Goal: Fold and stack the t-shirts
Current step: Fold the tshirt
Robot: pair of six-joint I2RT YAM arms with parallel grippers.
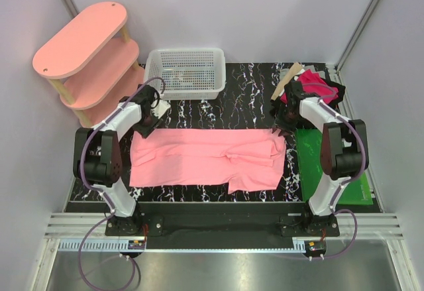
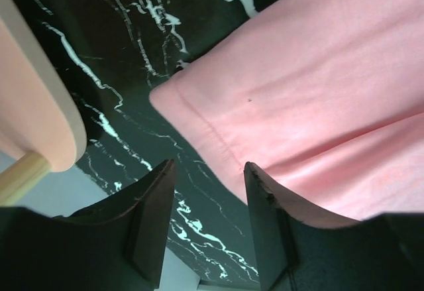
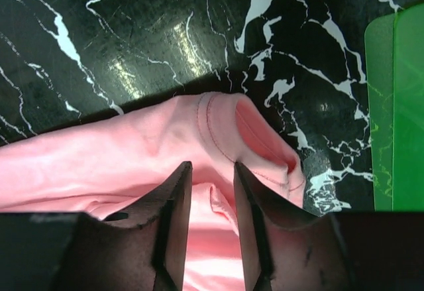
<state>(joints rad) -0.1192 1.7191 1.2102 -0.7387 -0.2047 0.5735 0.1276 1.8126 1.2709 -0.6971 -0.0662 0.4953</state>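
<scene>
The light salmon-pink t-shirt (image 1: 205, 158) lies spread flat across the dark marble table, its length running left to right. The magenta-red t-shirt (image 1: 319, 85) sits crumpled at the back right. My left gripper (image 1: 150, 116) hovers at the pink shirt's far left corner. In the left wrist view it (image 2: 209, 166) is open, with bare table between the jaws and the shirt's hem (image 2: 199, 118) just ahead. My right gripper (image 1: 281, 126) is at the far right corner. There it (image 3: 212, 166) stands open, jaws narrow, astride a fold of the pink shirt (image 3: 132, 152).
A white mesh basket (image 1: 187, 72) stands at the back centre. A pale-pink oval shelf unit (image 1: 86, 59) stands at the back left, its edge (image 2: 33, 105) close to my left gripper. A green mat (image 1: 318, 152) lies right of the shirt, beside my right arm.
</scene>
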